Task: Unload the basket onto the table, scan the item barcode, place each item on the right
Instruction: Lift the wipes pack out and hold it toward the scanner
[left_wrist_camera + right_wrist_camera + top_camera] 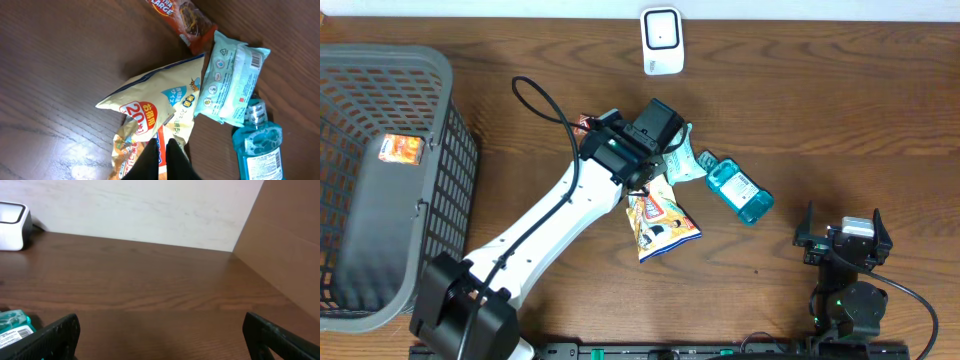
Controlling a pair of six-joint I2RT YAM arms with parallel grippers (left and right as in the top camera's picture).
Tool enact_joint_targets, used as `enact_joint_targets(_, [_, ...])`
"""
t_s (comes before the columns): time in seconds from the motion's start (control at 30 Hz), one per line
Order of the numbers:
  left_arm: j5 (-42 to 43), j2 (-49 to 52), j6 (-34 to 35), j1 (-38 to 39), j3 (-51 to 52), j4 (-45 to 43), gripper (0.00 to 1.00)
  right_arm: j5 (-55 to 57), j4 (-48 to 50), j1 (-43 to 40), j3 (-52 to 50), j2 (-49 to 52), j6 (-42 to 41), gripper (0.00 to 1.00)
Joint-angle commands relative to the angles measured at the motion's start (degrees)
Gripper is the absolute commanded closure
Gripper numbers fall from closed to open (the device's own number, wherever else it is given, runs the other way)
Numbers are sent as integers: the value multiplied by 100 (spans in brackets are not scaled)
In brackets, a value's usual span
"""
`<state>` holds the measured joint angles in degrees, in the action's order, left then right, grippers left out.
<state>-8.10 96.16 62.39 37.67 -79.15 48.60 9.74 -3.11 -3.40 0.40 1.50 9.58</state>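
A yellow snack bag (665, 222) (150, 100) lies crumpled at the table's middle. My left gripper (642, 188) (162, 142) is above it, its black fingers (149, 162) shut and empty. A pale green wipes pack (685, 160) (230, 82) with a barcode on its end rests against the bag. The white scanner (662, 40) (11, 225) stands at the table's far edge. My right gripper (842, 238) (160, 322) is open over bare wood at the front right, nothing between its fingers.
A blue mouthwash bottle (740, 195) (257, 150) (12, 325) lies right of the wipes. A brown snack bar (586, 123) (182, 15) pokes out behind my left arm. A grey mesh basket (450, 170) stands at the left with an orange packet (400, 148) inside.
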Motion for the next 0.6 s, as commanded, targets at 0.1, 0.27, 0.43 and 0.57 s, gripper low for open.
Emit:
enact_joint_targets(0.1, [240, 297, -109, 105, 35, 162, 93, 22, -13, -13, -9, 0, 55, 1])
enact_joint_targets(0.27, [463, 590, -85, 310, 149, 138, 93, 22, -15, -13, -9, 0, 55, 1])
enact_joint_targets(0.43, [461, 1027, 4, 356, 256, 125, 92, 22, -13, -13, -9, 0, 55, 1])
enact_joint_targets(0.57, [352, 1567, 2, 291, 260, -35, 83, 22, -15, -13, -9, 0, 55, 1])
